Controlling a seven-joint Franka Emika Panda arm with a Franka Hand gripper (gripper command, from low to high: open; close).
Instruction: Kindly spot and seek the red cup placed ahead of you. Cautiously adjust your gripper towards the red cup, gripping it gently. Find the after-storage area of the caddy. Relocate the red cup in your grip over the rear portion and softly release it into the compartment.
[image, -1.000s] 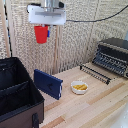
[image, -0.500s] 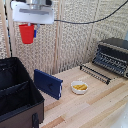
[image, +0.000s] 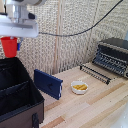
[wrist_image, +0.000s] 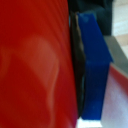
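While the red cup (image: 8, 47) is hanging in the air above the caddy (image: 20, 107), at the exterior view's left, the tool (image: 10, 46) is clenching it from above; the white body of the arm is showing there, with one blue-tipped finger visible at the cup's right side. In the wrist view a blue fingertip (wrist_image: 95, 70) is pressing flat against the cup's red wall (wrist_image: 35, 65), which is filling most of that picture.

Judging by its look, the cup is thin plastic: light, smooth, somewhat slippery and likely to flex if squeezed hard. A gentle pinch across the wall near the rim, where the taper is widest and the plastic stiffest, is probably the safest hold, and that seems to be roughly how it is being carried. Being so light, it may bounce or tip if let go from high up, so a low release is looking wise.

The caddy is standing open on the counter (image: 100, 107), its tall black walls and inner partition making two compartments; which one the cup is hanging over cannot be told from this angle. The walls and partition are the main things the cup could catch on while going down.

Well apart, toward the exterior view's right, a dark blue slab (image: 48, 83) is leaning just beside the caddy, a white bowl (image: 79, 87) with yellow pieces is sitting beyond it, and a black appliance (image: 112, 55) with a rack (image: 95, 73) is standing farther off. None of these is lying in the path.
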